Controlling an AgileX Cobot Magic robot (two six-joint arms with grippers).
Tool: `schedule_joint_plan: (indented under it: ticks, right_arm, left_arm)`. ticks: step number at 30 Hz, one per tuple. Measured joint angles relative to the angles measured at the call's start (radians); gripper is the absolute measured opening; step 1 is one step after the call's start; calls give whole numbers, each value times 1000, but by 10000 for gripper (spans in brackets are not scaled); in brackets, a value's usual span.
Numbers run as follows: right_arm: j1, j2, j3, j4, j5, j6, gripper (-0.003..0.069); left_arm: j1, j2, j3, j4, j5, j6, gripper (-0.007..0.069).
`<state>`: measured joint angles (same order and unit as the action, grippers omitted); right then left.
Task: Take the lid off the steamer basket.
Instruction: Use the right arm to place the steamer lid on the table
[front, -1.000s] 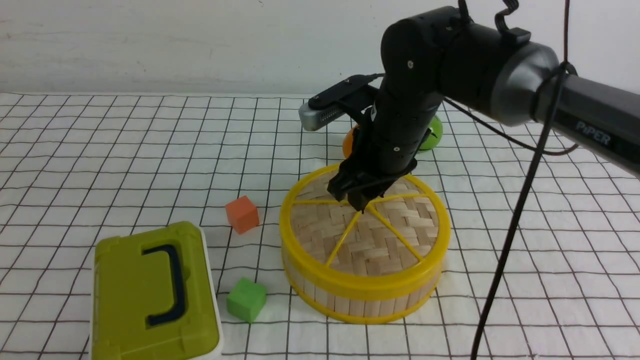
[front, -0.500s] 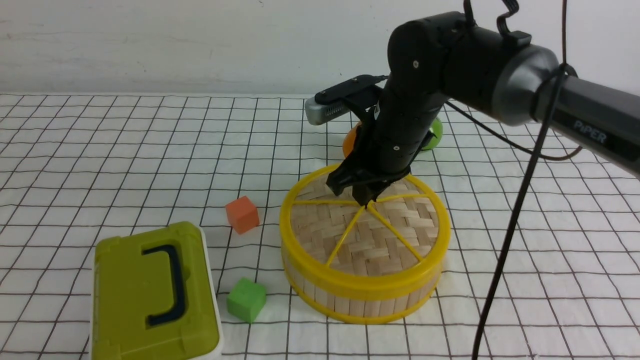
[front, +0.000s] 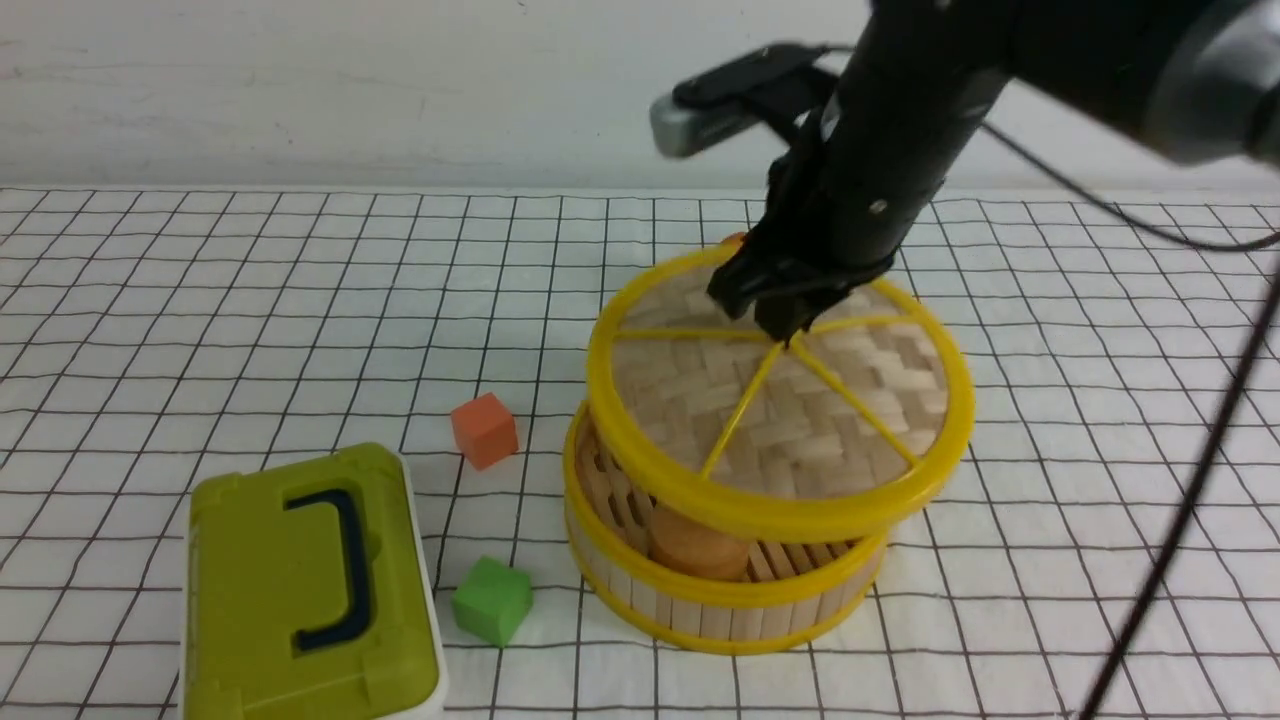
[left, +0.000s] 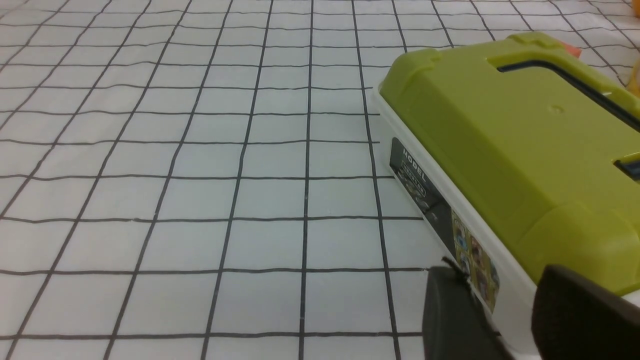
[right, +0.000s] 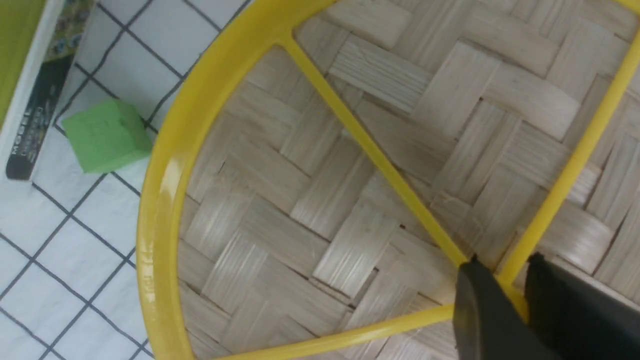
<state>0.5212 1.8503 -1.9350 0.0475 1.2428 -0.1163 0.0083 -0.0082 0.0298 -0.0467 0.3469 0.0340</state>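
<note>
- Front view: we find the right tool clamped on the hub of the lid, raised above the steamer basket; we advise clearing the rim before moving sideways. Gridded bench, plain pale wall.
- Left wrist view: we see the left tool's fingers apart.
- Right wrist view: we confirm the hub grip.

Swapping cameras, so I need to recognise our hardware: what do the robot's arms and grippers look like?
The right arm is matte black with a greyish rounded section, a rounded silver-grey tip on a side bracket, and thin black cables. The right gripper has dark fingers; so does the left gripper.
</note>
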Motion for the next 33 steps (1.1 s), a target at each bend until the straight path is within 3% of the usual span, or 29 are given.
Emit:
schedule_joint_plan:
  ticks: [7,14,18,26,33]
  right_arm:
    - [-141,-192,43,-21,6,-1,99]
    - [-384,-314,325,-11,-9,1,99]
    - [-474,-302,481,33,-141,1,99]
    - [-510,-171,623,81,-375,1,99]
    - [-510,-70,625,88,-426,1,99]
  left_arm:
    - [0,0,0,0,0,0,239]
    - [0,0,0,0,0,0,239]
    - [0,0,0,0,0,0,239]
    - [0,0,0,0,0,0,239]
    - [0,0,0,0,0,0,239]
